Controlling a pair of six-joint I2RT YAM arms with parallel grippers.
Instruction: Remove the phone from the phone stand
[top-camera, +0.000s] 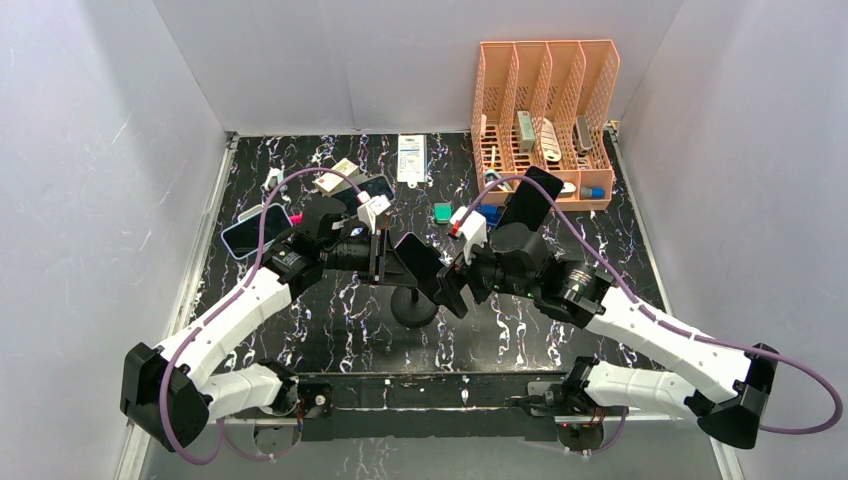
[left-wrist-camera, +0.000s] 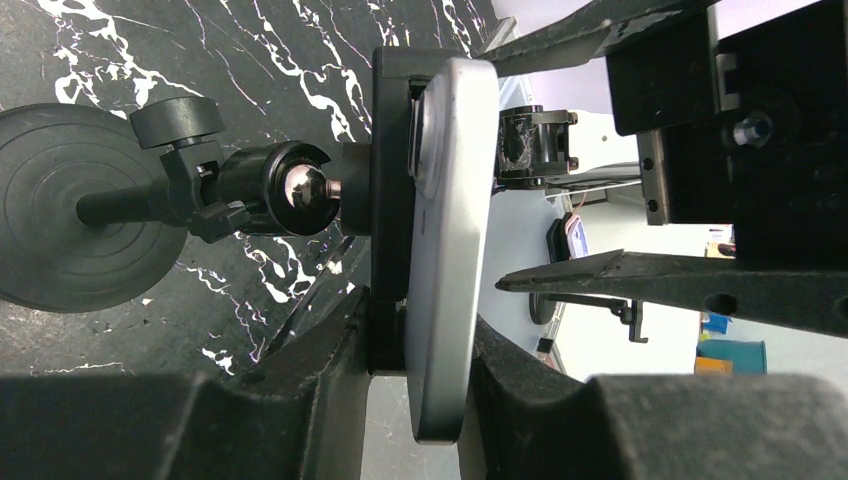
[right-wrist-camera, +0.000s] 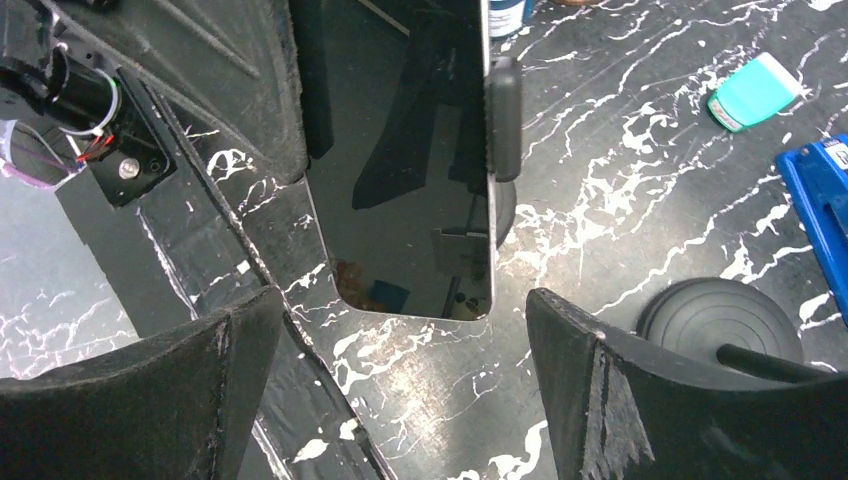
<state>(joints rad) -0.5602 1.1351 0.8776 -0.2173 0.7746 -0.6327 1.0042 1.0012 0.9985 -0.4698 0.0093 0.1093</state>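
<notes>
At surface (top-camera: 330, 335) centre, your phone (right-wrist-camera: 420, 150) is sitting in the phone stand (left-wrist-camera: 60, 210), screen facing 4 o'clock; left hand (left-wrist-camera: 425, 365) is pinching it, right hand (right-wrist-camera: 405, 330) is gaping wide.

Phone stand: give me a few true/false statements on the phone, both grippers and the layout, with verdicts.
1. The phone sits clamped in the stand. True.
2. The right gripper is shut on the phone. False: its jaws are wide open, with a finger on either side of the phone's end and neither touching it.
3. The stand's round base rests on the table. True.
4. The organizer stands at the near edge by the arm bases. False: it is in the far right corner.
5. The left gripper has closed its fingers across the phone and the clamp behind it. True.
</notes>
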